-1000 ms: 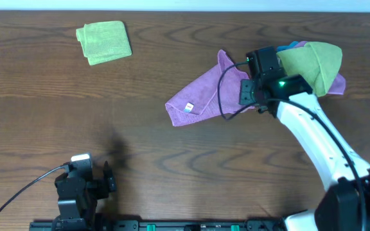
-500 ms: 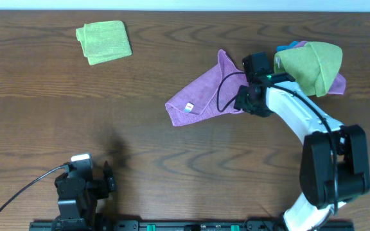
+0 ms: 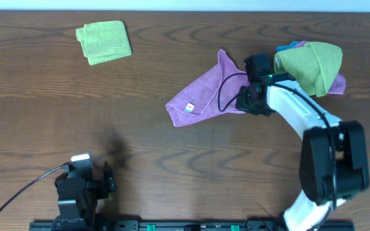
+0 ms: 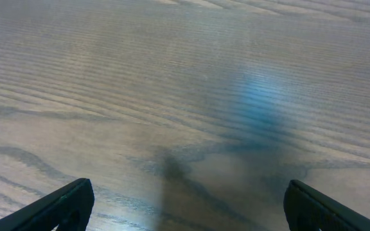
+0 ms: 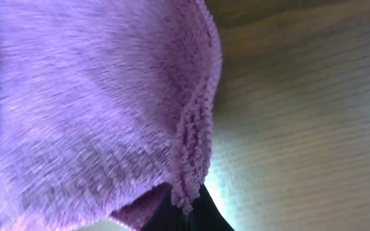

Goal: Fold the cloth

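The cloth is a lilac-purple towel lying crumpled on the table right of centre, its small white label near the left corner. My right gripper is at the cloth's right end. In the right wrist view the cloth fills the left side, and my right gripper is shut on its hemmed edge, dark fingertips showing just below the hem. My left gripper rests at the near left edge, far from the cloth. It stands open over bare wood, with nothing between its fingers.
A folded lime-green towel lies at the far left. A bunch of green, blue and purple cloths sits just right of my right gripper. The table's far edge runs along the top.
My right gripper has closed on the cloth's edge after the arm settled at the cloth's right end. The left arm has not moved.
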Robot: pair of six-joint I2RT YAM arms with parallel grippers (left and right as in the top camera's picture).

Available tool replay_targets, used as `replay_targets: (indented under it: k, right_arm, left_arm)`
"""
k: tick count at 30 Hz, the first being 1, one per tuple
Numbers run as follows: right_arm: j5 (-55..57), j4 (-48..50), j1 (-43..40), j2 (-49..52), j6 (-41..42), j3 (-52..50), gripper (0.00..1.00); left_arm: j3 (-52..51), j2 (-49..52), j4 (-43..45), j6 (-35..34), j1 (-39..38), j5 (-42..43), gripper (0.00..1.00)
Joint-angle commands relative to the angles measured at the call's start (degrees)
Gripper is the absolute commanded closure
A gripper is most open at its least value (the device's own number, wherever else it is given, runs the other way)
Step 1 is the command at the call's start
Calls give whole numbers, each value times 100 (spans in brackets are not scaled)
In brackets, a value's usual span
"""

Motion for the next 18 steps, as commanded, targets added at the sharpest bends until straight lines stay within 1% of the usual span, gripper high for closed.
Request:
replay_targets:
  k: [1,8,11,12,13,15,17,18]
  right_arm:
    - [-20,-20,164,-938,-595,59,99]
    - [-13,-192,269,-2577,-671,59,99]
    - [120,-378,249,-3012,-671,59,99]
    - [219,-487,229,-3106,-671,59,97]
    - [330,-619,199,-3145,-671,59,90]
    - [472,-870,162,-3145,-671,57,70]
    - [601,-1128,127,-3128,-669,57,45]
    - [667,-1226,122,-3128,-669,57,40]
  left_arm:
    - [-55,-37,-389,81,2,-61,5]
    - [-55,-37,-389,81,2,-61,5]
    - [-55,-37,-389,81,2,-61,5]
    - [-55,-37,-389,81,2,-61,5]
    - [-55,-37,-389,81,2,-61,5]
    - [-55,-37,-389,81,2,-61,5]
    - [-55,-37,-389,81,2,-61,5]
    - [-55,-37,-387,81,2,-61,5]
